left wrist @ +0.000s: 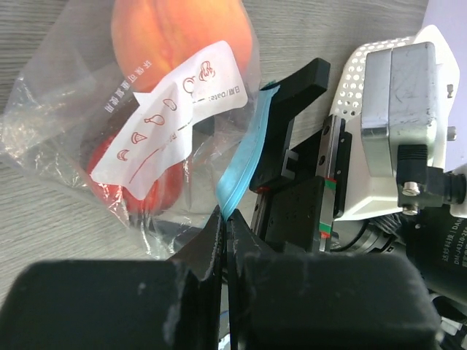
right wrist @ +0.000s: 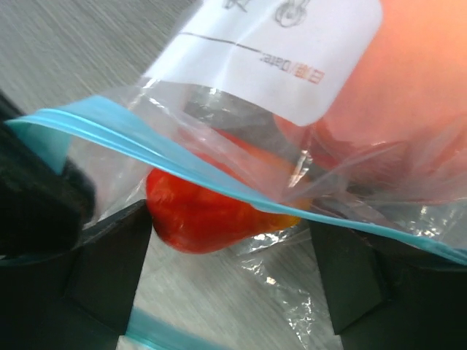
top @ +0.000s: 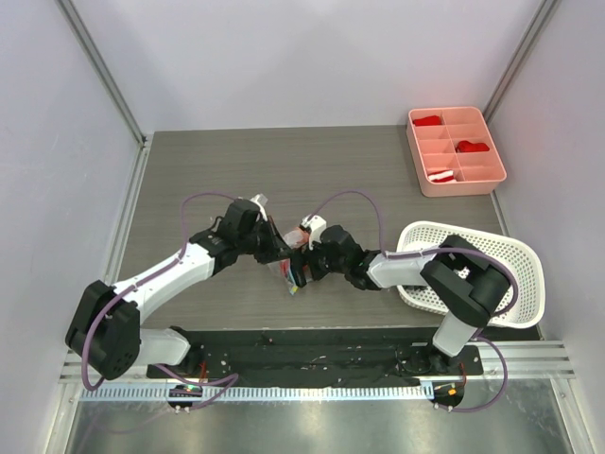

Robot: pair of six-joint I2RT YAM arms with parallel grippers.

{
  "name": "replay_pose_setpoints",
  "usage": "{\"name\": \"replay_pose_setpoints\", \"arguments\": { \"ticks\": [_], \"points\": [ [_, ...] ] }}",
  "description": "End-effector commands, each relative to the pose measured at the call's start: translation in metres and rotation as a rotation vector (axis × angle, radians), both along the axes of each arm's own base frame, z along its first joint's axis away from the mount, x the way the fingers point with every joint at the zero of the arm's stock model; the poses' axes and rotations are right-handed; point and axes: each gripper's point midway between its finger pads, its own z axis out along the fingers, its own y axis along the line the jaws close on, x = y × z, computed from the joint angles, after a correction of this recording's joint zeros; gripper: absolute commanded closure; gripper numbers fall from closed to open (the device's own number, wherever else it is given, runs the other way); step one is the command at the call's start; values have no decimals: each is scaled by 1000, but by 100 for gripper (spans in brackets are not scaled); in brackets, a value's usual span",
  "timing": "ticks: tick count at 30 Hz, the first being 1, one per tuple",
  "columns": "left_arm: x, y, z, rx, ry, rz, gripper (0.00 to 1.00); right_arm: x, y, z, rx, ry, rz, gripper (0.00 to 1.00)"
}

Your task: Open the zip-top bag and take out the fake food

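The left gripper is fully closed, its two black fingers pressed together on the lower end of the teal zip strip of the zip-top bag. From that pinch the strip runs up and away from the fingertips, and the clear body of the bag spreads out to their left, lying on the grey table. Inside it, beyond the fingertips, sits the orange-peach fruit. The red piece lies nearer to them, half covered by the white label.

The right gripper stands wide open and has hold of nothing. The zip strip stretches across in front of both its fingers. The red piece sits in the gap between them, still inside the plastic and close to the left-hand finger; whether they touch cannot be told. The fruit lies further out, past the right-hand finger.

From above, the two grippers meet tip to tip over the bag at mid-table. The white perforated basket and the pink divided tray stand well apart from both sets of fingers.
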Motion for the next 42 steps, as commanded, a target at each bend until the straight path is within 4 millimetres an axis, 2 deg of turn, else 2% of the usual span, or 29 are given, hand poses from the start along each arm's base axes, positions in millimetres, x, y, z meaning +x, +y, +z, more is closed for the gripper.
{"name": "replay_pose_setpoints", "arguments": {
  "ticks": [1, 3, 4, 6, 7, 8, 10, 12, 13, 14, 16, 19, 21, 24, 28, 30, 32, 33, 34, 36, 37, 39, 40, 41, 42],
  "points": [
    [-2, -11, 16, -60, -45, -35, 100, 17, 1, 6, 6, -61, -74, 16],
    [-1, -9, 16, -60, -50, -25, 100, 21, 3, 19, 49, -102, -89, 27],
    [-1, -9, 16, -60, -53, -26, 100, 20, 2, 25, 67, -117, -92, 29],
    [-1, -9, 16, -57, -51, -23, 100, 20, 0, 35, 91, -144, -96, 38],
    [-1, -8, 15, -54, -54, -25, 100, 22, -2, 48, 114, -170, -106, 40],
    [-1, -8, 16, -54, -55, -24, 100, 22, -3, 54, 121, -182, -111, 47],
    [0, -6, 13, -38, -56, -19, 100, 21, -9, 59, 109, -184, -125, 51],
    [1, -5, 11, -26, -58, -14, 100, 21, -13, 73, 113, -190, -145, 59],
    [3, -4, 11, -21, -62, -8, 100, 21, -22, 68, 76, -169, -182, 60],
    [4, -4, 11, -21, -65, -3, 100, 20, -25, 78, 93, -178, -189, 61],
    [6, -5, 12, -23, -70, 0, 100, 12, -36, 71, 73, -152, -213, 61],
    [9, -7, 17, -20, -78, -6, 100, 5, -54, 73, 56, -152, -245, 61],
    [12, -7, 21, -17, -92, -2, 100, 1, -64, 81, 72, -174, -261, 61],
    [18, -5, 23, 2, -109, 16, 100, -9, -67, 85, 100, -193, -222, 62],
    [21, -6, 22, 11, -105, 20, 100, -26, -59, 108, 191, -193, -139, 62],
    [22, -6, 17, 18, -98, 18, 100, -26, -62, 120, 221, -189, -172, 62],
    [22, -6, 14, 25, -92, 13, 100, -29, -67, 136, 241, -203, -178, 62],
    [24, -6, 13, 30, -94, 17, 100, -25, -71, 149, 252, -229, -208, 62],
    [24, -5, 10, 34, -90, 18, 100, -24, -78, 151, 240, -231, -235, 62],
    [24, -6, 9, 33, -88, 16, 100, -20, -90, 175, 259, -269, -298, 61],
    [23, -8, 9, 27, -81, 7, 100, -10, -109, 169, 205, -269, -410, 61],
    [22, -9, 11, 19, -83, 2, 100, -2, -137, 180, 192, -292, -559, 59],
    [22, -9, 11, 16, -85, 1, 100, -1, -155, 172, 146, -270, -643, 60],
    [22, -10, 12, 15, -84, -2, 100, 7, -183, 179, 126, -305, -793, 63],
    [22, -9, 12, 15, -84, -2, 100, 4, -199, 171, 77, -295, -852, 63]
  ]
}}
